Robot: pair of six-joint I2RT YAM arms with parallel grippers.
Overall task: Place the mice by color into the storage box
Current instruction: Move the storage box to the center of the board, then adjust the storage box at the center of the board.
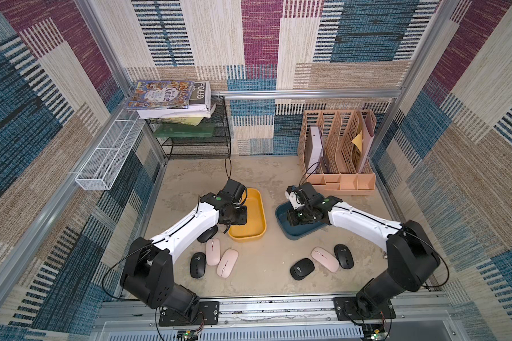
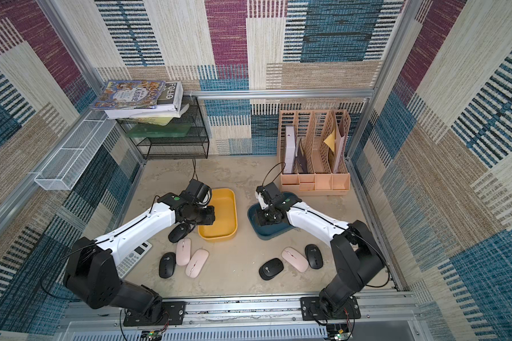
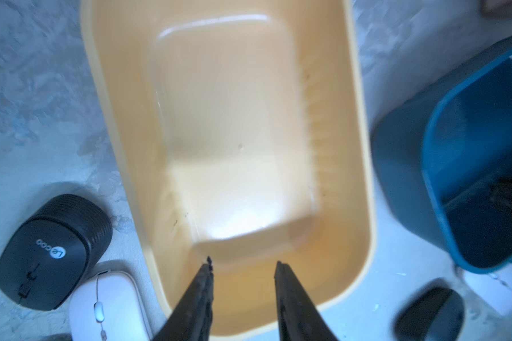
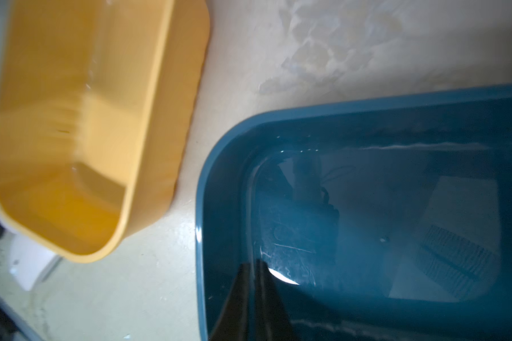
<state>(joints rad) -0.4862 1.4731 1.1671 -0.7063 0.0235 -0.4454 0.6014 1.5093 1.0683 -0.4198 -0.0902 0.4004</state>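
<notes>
Two white-and-black arms reach forward over a mottled surface (image 1: 266,177). The left gripper (image 3: 243,265) hangs over the yellow bin (image 1: 256,212), jaws spread and holding nothing. The right gripper (image 4: 253,264) hangs over the blue bin (image 4: 367,124), jaws almost pressed together, holding nothing. Black mice (image 1: 197,264) and pink mice (image 1: 227,262) lie on the surface near both bins; a calculator (image 2: 133,258) sits under the left arm.

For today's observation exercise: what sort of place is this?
Probably a mock office desk inside a robot test booth: a file organizer, stacked books on a wire shelf, a calculator, and carpet-patterned walls.
</notes>
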